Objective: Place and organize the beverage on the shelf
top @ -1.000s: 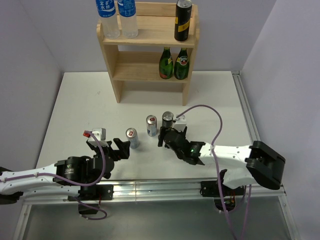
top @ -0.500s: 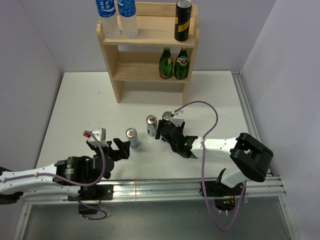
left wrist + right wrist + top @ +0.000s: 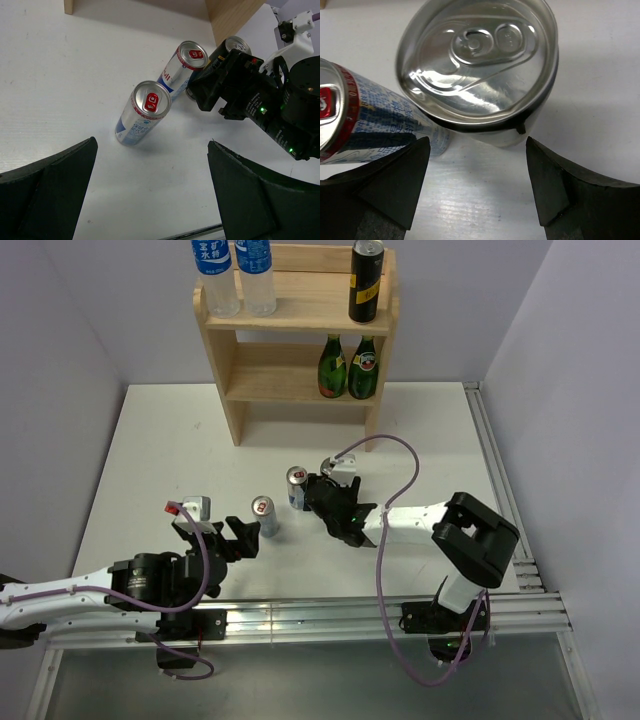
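Note:
The wooden shelf (image 3: 300, 315) stands at the back. Its top tier holds two water bottles (image 3: 238, 275) and a black-and-gold can (image 3: 366, 282). Two slim silver cans (image 3: 264, 516) (image 3: 297, 488) stand on the table. They also show in the left wrist view (image 3: 142, 112) (image 3: 181, 65). A second black-and-gold can (image 3: 477, 65) stands right in front of my open right gripper (image 3: 477, 142), between its fingers' lines, and is mostly hidden under that wrist in the top view. My right gripper (image 3: 320, 496) sits beside the right silver can (image 3: 365, 120). My left gripper (image 3: 238, 537) is open and empty, short of the left silver can.
Two green glass bottles (image 3: 348, 368) stand on the shelf's lower tier at the right. A metal rail (image 3: 300, 615) runs along the near table edge. Walls close in on the left, right and back.
My right arm has swung left and forward, bringing its open jaws up to the black-and-gold can. The silver can beside it appears shifted slightly left. The left arm has not moved.

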Available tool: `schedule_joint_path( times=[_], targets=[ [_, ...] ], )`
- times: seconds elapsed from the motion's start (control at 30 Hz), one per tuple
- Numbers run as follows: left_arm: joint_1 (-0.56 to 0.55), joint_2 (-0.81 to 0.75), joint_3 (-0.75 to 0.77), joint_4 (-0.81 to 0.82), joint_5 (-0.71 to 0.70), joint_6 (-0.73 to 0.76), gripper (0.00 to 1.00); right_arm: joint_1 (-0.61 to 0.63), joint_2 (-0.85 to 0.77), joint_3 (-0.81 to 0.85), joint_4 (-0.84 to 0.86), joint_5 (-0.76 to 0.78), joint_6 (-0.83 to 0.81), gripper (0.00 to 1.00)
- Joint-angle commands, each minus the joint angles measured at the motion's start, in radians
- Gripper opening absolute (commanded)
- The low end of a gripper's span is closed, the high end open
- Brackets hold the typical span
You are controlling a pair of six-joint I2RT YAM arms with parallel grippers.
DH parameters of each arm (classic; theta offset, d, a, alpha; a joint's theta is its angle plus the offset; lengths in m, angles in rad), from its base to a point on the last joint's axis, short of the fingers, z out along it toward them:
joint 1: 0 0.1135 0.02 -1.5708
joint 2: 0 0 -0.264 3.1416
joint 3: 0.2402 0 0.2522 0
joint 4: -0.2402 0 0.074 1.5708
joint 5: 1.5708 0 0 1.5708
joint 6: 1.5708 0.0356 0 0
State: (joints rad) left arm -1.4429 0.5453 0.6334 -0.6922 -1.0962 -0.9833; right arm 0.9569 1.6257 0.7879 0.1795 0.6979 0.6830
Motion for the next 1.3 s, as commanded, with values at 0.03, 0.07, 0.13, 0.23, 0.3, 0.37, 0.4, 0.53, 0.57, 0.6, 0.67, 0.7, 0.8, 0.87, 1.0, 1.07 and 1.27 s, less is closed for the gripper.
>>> schedule_joint_path(
  times=[0.03, 0.07, 0.13, 0.23, 0.3, 0.37, 0.4, 0.53, 0.57, 0.6, 0.67, 0.7, 0.8, 0.87, 1.0, 1.07, 1.27],
  targets=[
    [-0.005, -0.007, -0.003, 0.028, 0.002, 0.017, 0.99, -0.006, 0.019, 0.039, -0.001, 0.086, 0.018, 0.84],
    [-0.007, -0.007, -0.003, 0.028, 0.002, 0.017, 0.99, -0.007, 0.026, 0.045, -0.009, 0.098, 0.021, 0.84],
    [-0.005, -0.005, -0.003, 0.03, 0.002, 0.017, 0.99, -0.009, 0.031, 0.054, -0.009, 0.115, 0.018, 0.84],
    [-0.007, -0.007, -0.003, 0.03, 0.002, 0.018, 0.99, -0.015, 0.059, 0.076, -0.014, 0.13, 0.015, 0.85],
    [-0.007, -0.008, -0.005, 0.031, 0.002, 0.02, 0.99, -0.024, 0.074, 0.096, -0.017, 0.134, 0.018, 0.85],
    [-0.005, -0.01, -0.005, 0.033, 0.004, 0.021, 0.99, -0.047, 0.092, 0.1, 0.0, 0.123, 0.018, 0.84],
    [-0.007, -0.01, -0.005, 0.033, 0.004, 0.021, 0.99, -0.056, 0.097, 0.103, 0.006, 0.115, 0.018, 0.84],
    [-0.008, -0.01, -0.005, 0.033, 0.004, 0.021, 0.99, -0.09, 0.117, 0.114, 0.015, 0.11, 0.023, 0.84],
    [-0.008, -0.01, -0.005, 0.033, 0.004, 0.023, 0.99, -0.095, 0.121, 0.116, 0.021, 0.11, 0.023, 0.84],
    [-0.008, -0.01, -0.005, 0.034, 0.005, 0.023, 0.99, -0.105, 0.123, 0.117, 0.025, 0.11, 0.021, 0.84],
    [-0.008, -0.01, -0.006, 0.036, 0.006, 0.025, 0.99, -0.115, 0.132, 0.12, 0.038, 0.101, 0.009, 0.84],
    [-0.008, -0.01, -0.006, 0.036, 0.006, 0.025, 0.99, -0.122, 0.137, 0.123, 0.04, 0.098, 0.009, 0.84],
    [-0.007, -0.008, -0.006, 0.039, 0.006, 0.029, 0.99, -0.129, 0.158, 0.137, 0.049, 0.098, -0.01, 0.83],
    [-0.008, -0.007, -0.006, 0.042, 0.007, 0.031, 0.99, -0.129, 0.166, 0.137, 0.066, 0.103, -0.014, 0.82],
    [-0.007, 0.004, -0.003, 0.039, 0.007, 0.028, 0.99, -0.13, 0.186, 0.134, 0.098, 0.103, -0.026, 0.7],
    [-0.008, 0.002, -0.003, 0.037, 0.006, 0.028, 0.99, -0.13, 0.195, 0.136, 0.11, 0.103, -0.033, 0.61],
    [-0.01, -0.008, -0.006, 0.037, 0.006, 0.026, 0.99, -0.135, 0.217, 0.151, 0.13, 0.069, -0.074, 0.26]
  ],
)
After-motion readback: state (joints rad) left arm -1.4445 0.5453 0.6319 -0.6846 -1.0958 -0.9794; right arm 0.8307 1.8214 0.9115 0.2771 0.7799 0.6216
